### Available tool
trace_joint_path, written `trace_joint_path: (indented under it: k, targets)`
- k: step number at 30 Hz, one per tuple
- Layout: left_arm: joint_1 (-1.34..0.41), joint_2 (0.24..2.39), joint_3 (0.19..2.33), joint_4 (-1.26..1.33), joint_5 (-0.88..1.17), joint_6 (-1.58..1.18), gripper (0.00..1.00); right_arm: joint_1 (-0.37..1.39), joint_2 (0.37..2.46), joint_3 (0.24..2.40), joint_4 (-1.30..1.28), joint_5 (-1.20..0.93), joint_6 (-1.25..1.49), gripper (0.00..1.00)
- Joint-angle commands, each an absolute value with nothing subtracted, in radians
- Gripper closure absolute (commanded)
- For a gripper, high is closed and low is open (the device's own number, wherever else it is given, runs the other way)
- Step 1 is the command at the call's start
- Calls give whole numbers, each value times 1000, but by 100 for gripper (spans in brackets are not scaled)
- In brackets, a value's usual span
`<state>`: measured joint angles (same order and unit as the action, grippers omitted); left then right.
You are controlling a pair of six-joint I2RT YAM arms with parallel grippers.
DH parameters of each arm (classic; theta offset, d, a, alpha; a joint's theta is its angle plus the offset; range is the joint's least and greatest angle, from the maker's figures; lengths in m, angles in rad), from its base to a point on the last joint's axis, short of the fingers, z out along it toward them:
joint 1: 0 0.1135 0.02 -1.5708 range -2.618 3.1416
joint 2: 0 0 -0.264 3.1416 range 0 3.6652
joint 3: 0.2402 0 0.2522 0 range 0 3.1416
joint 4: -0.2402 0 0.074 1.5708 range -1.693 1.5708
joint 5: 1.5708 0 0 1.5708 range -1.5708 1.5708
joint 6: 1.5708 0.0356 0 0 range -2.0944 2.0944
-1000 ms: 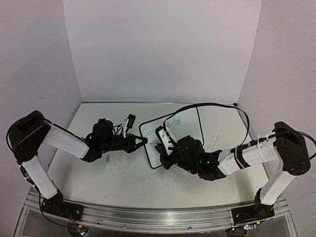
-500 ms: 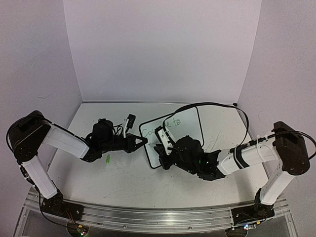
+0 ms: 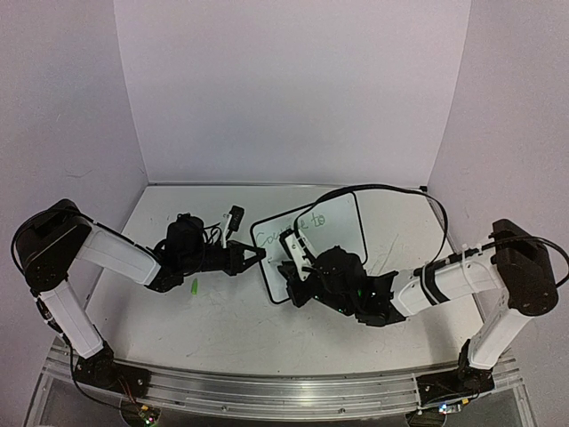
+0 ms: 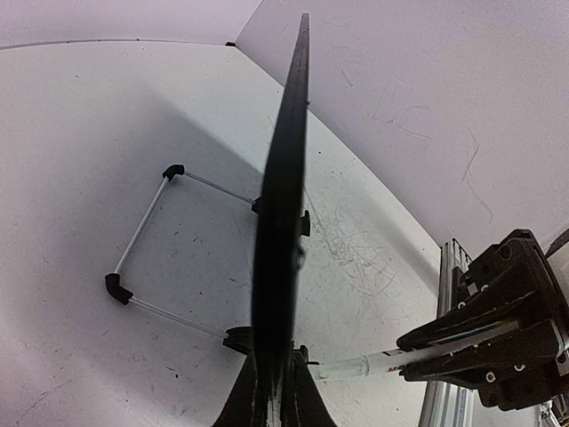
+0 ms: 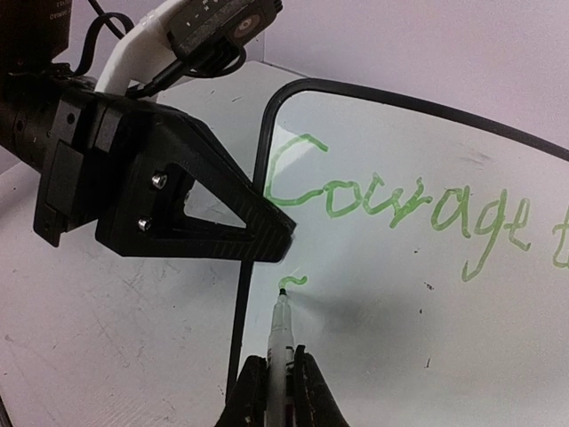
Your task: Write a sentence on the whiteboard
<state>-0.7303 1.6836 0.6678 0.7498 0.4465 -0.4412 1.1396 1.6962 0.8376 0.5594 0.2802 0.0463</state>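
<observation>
The whiteboard [image 3: 336,227] stands tilted at mid-table; its white face [image 5: 400,302] fills the right wrist view, and it shows edge-on as a dark blade [image 4: 284,196] in the left wrist view. My left gripper [image 3: 260,256] [image 4: 277,398] is shut on the board's left frame edge. The sentence [image 5: 396,203] reads "Courage to" in green. My right gripper [image 3: 286,269] [image 5: 281,387] is shut on a white marker [image 5: 281,334] [image 4: 400,360]. Its tip touches the board at a short green stroke [image 5: 293,282] under the "C".
A green marker cap [image 3: 193,286] lies on the table under my left forearm. The board's wire stand [image 4: 147,227] rests behind it. A black cable [image 3: 391,189] loops over the board's far side. An aluminium rail [image 3: 267,389] runs along the near edge.
My right wrist has barely moved with the marker. The left arm and the board have stayed put.
</observation>
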Motion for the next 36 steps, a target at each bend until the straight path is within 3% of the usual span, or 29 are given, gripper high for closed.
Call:
trace_joint_path:
  k: [1,19,36]
  targets:
    - [-735,1694,695,698,416,-397,100,1137,1677,830,545,320,63,100]
    - [-734,1688,690,695,412,-391,100,1138,1659,831,495,389,89,100]
    - [-735,1679,680,695,408,-390,100,1145,1665,838,476,324,82,100]
